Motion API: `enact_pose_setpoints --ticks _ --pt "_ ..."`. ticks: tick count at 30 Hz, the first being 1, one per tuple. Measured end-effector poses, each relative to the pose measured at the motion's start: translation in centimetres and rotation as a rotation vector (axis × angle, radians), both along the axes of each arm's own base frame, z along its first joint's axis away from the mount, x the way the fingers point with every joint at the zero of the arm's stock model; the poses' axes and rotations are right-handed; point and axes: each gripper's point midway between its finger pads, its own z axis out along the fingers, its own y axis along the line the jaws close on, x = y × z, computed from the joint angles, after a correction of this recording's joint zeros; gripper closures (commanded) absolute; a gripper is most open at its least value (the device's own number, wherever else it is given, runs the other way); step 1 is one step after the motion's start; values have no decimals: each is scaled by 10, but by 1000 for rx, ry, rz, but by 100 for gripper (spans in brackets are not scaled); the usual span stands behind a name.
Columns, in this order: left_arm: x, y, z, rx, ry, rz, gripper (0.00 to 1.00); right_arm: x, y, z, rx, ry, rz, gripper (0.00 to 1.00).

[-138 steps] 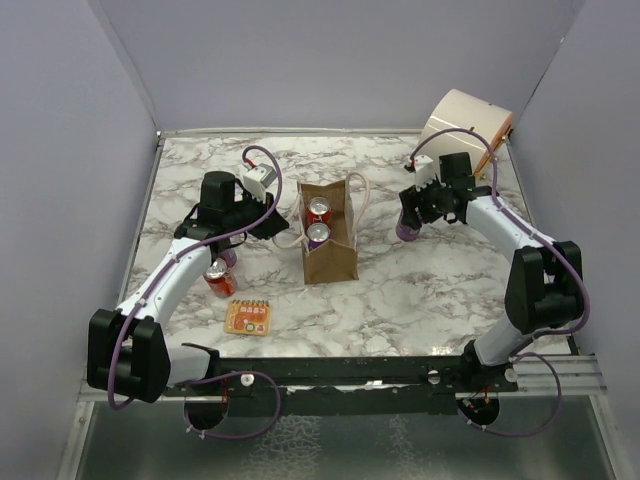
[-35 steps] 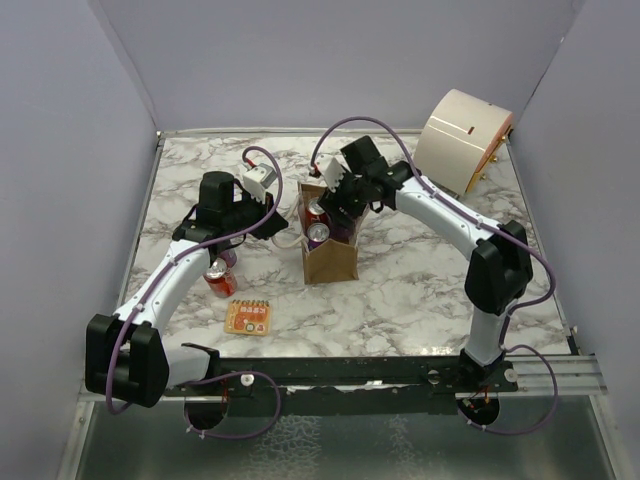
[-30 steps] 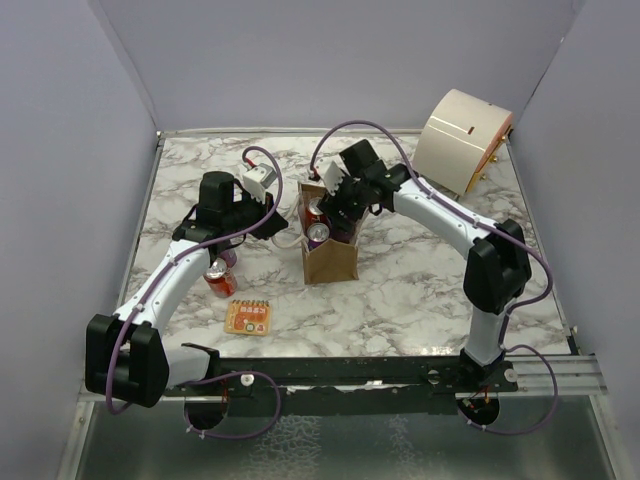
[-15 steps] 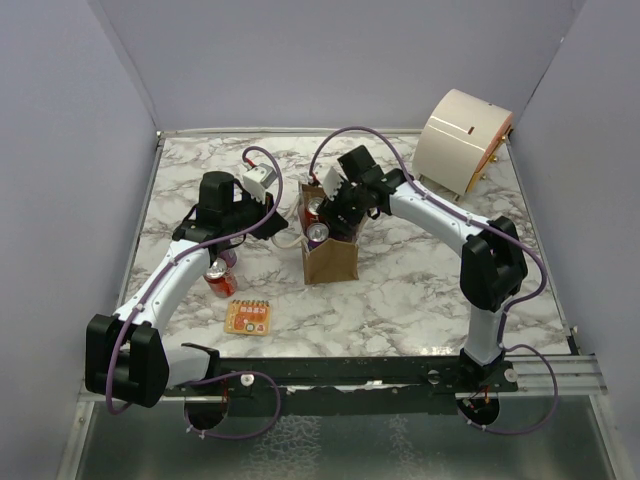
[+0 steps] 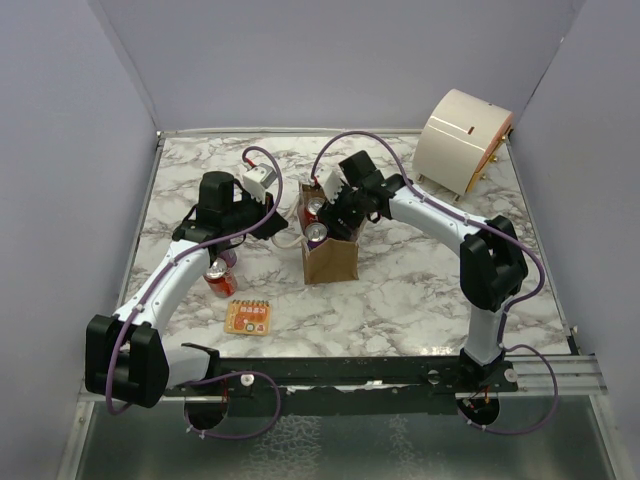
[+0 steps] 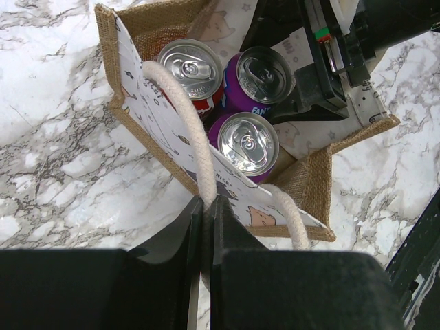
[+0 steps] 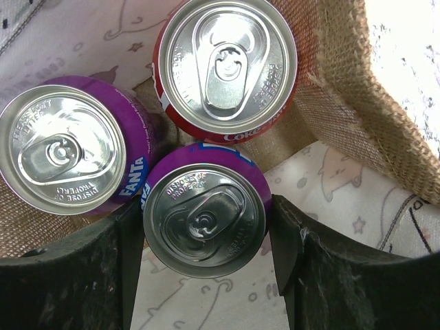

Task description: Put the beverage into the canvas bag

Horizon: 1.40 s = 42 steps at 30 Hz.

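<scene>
The tan canvas bag (image 5: 330,262) stands upright mid-table. My left gripper (image 5: 280,226) is shut on its cream loop handle (image 6: 199,148) and holds that side open; the gripper's tips (image 6: 205,206) pinch the rope. My right gripper (image 5: 336,214) reaches down into the bag's mouth, shut on a purple can (image 7: 205,220). The burlap wall (image 7: 357,103) shows beside it. A red cola can (image 7: 227,65) and a purple Fanta can (image 7: 62,158) stand in the bag beside the held can. The left wrist view shows all three can tops: red (image 6: 187,69), held purple (image 6: 265,72), other purple (image 6: 244,144).
A red can (image 5: 218,281) and a purple can (image 5: 229,258) stand on the table by my left forearm. An orange packet (image 5: 248,316) lies near the front left. A large cream drum-shaped container (image 5: 462,138) sits at the back right corner.
My right arm carried the purple can from the right side of the table to the bag and lowered it into the opening. My left gripper stayed on the handle.
</scene>
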Motion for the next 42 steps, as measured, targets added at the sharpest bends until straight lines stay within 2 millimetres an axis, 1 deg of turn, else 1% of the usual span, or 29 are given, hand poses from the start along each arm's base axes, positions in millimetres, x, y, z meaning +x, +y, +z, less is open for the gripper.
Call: enact_pose_setpoints --ticks 9,12,19,27,32,38,42 --pt "-1 0 3 -2 -9 0 100 0 0 0 -1 -1 4 43" --pt "-1 0 3 -2 -9 0 100 0 0 0 -2 -3 9 34" --pt "-1 0 3 -2 -9 0 100 0 -1 0 -12 -11 26 24" --pt "-1 0 3 -2 -9 0 100 0 -1 1 -17 -18 38 18" --pt "-1 0 3 -2 -9 0 100 0 -2 3 -21 -16 41 17" --pt "-1 0 3 -2 -9 0 100 3 0 11 -13 -34 45 16" --pt "-1 0 3 -2 -9 0 100 5 2 22 1 -55 45 16"
